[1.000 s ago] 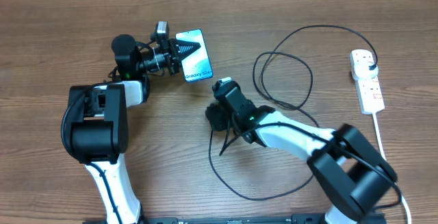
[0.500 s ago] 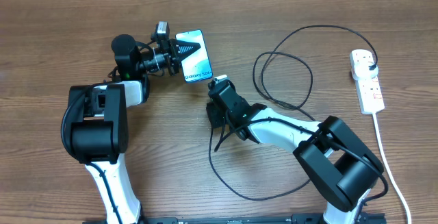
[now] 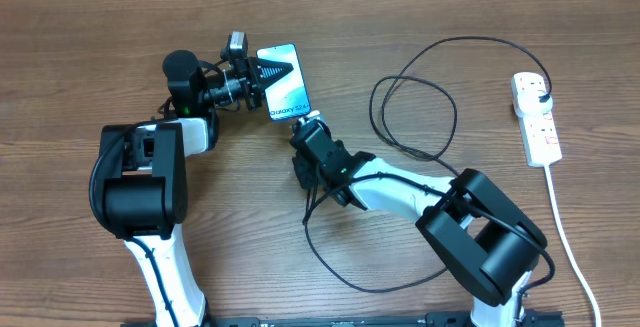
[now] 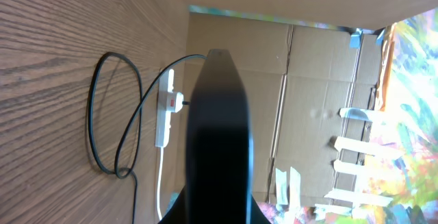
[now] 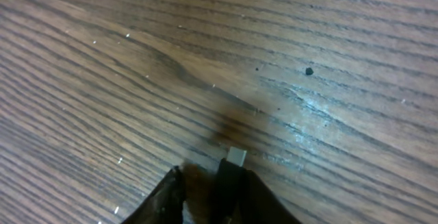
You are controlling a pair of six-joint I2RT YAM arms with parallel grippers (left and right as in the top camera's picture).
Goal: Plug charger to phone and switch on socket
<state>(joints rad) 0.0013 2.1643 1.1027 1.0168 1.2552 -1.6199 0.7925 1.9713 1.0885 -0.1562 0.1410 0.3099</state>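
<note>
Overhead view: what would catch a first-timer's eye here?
The phone, its blue screen lit, sits gripped by the left gripper at the far side of the table. Just beside it the right gripper is closing around the charger tip, and the black cable loops across to the white socket on the right.

Light-blue phone (image 3: pixel 290 92), black charger (image 3: pixel 480 38), white socket (image 3: pixel 540 127), brown wood-grain table (image 3: pixel 80 47)
</note>
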